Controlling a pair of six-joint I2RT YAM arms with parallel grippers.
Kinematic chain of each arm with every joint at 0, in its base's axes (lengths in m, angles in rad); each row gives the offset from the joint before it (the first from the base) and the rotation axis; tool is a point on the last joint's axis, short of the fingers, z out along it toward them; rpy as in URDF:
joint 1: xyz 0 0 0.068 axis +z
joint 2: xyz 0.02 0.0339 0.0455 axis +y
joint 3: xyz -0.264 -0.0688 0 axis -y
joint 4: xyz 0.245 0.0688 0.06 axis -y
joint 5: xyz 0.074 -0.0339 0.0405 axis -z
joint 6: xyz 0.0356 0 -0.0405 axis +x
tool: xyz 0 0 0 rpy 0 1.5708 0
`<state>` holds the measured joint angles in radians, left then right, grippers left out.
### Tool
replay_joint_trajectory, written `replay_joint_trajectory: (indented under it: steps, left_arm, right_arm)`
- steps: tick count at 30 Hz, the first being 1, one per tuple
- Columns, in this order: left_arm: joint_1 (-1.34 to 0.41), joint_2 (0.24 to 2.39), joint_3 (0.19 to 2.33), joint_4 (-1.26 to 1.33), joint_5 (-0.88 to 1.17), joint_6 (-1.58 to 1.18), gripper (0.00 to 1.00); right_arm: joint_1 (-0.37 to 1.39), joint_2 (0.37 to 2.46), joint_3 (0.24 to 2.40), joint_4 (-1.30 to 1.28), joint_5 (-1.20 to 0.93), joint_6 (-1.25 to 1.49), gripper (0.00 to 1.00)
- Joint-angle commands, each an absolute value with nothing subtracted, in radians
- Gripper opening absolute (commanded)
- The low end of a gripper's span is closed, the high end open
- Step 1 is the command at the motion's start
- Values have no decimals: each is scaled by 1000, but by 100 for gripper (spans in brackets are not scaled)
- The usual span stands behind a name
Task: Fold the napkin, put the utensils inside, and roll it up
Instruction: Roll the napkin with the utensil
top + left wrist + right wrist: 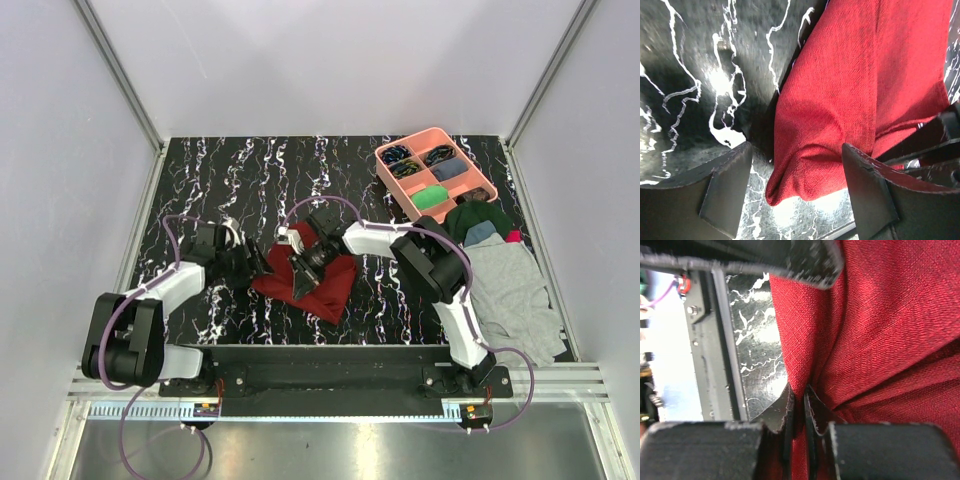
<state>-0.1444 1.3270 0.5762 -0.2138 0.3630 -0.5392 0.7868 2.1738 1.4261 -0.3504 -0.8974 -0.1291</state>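
The dark red napkin (318, 288) lies bunched on the black marbled table between both arms. My right gripper (310, 262) is shut on a raised fold of it, and the right wrist view shows cloth (880, 315) pinched between the closed fingertips (799, 390). My left gripper (250, 262) stands open at the napkin's left edge. In the left wrist view a rounded corner of the cloth (810, 165) hangs between the spread fingers (725, 190) without touching them. The utensils are out of view.
A pink compartment tray (478, 172) sits at the back right. A pile of grey, green and blue clothes (505, 280) lies along the right side. The black base rail (330, 362) runs along the near edge, with white walls on three sides.
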Motion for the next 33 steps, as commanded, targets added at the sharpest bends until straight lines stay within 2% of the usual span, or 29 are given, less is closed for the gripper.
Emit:
replay_joint_trajectory:
  steps: [1, 7, 8, 11, 16, 17, 18, 21, 22, 24, 25, 26, 29, 30, 33]
  left_arm:
    - [-141, 1350, 558, -98, 426, -563, 74]
    - [-141, 1382, 543, -69, 483, -571, 64]
    - [-141, 1381, 542, -66, 486, -572, 59]
    - [-141, 1382, 531, -66, 506, -577, 53]
    - [-143, 1390, 514, -66, 548, -586, 49]
    - [-143, 1387, 512, -66, 549, -586, 45]
    - [-144, 1387, 511, -66, 554, -587, 37]
    - [-146, 1390, 506, -69, 571, -595, 26]
    - [-149, 1394, 506, -74, 572, -595, 18]
    - [-153, 1399, 508, -84, 577, -597, 10]
    - [-153, 1402, 511, -90, 578, -595, 2]
    - [-155, 1404, 515, -97, 578, -594, 0]
    - [-155, 1407, 531, -144, 558, -584, 0]
    - [-156, 1408, 531, -149, 555, -583, 0]
    - [-155, 1414, 535, -164, 552, -586, 0]
  right_arm:
    - [772, 2226, 1465, -388, -994, -114, 5]
    - [736, 2283, 1493, -387, -1054, -97, 5]
    - [732, 2296, 1499, -388, -1057, -95, 5]
    - [723, 2315, 1508, -387, -1063, -92, 5]
    - [709, 2336, 1517, -387, -1060, -87, 5]
    - [707, 2342, 1520, -387, -1058, -84, 5]
    - [706, 2345, 1522, -385, -1054, -83, 5]
    - [700, 2352, 1525, -385, -1049, -81, 5]
    - [698, 2350, 1525, -385, -1046, -81, 5]
    - [698, 2347, 1528, -387, -1032, -77, 5]
    - [698, 2344, 1528, -387, -1029, -74, 5]
    - [696, 2330, 1528, -387, -1023, -66, 6]
    - [696, 2275, 1517, -387, -994, -51, 16]
    - [698, 2257, 1513, -388, -970, -49, 24]
    - [696, 2177, 1493, -385, -924, -40, 35]
